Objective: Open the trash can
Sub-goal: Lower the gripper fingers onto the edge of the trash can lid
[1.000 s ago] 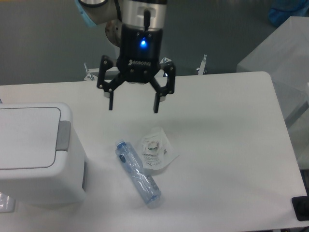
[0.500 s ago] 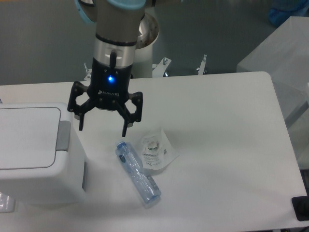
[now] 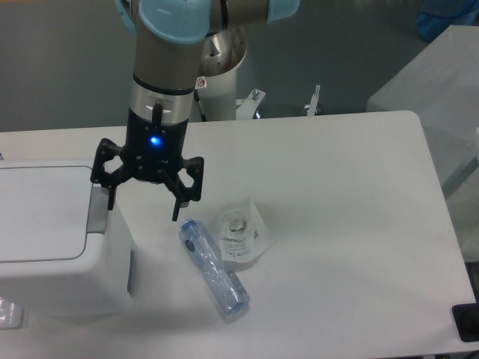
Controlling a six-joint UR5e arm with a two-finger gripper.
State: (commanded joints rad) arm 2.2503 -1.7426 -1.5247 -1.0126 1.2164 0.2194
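Observation:
The white boxy trash can point(image 3: 60, 277) stands at the left edge of the table, its flat pale-grey lid point(image 3: 41, 213) shut and its grey push tab point(image 3: 96, 213) on the right side of the top. My gripper point(image 3: 143, 213) hangs open and empty, pointing down, just right of the tab. Its left finger point(image 3: 111, 198) is over the tab's right edge and its right finger point(image 3: 177, 209) is over the table.
A clear plastic bottle point(image 3: 213, 269) lies on the white table point(image 3: 337, 224) right of the can. A crumpled clear wrapper point(image 3: 241, 232) lies beside it. A black object point(image 3: 468, 321) sits at the bottom right corner. Clamps stand at the table's far edge.
My gripper has moved left and down from the table's middle toward the trash can's push tab. Its fingers have stayed open. The can, bottle and wrapper have not moved.

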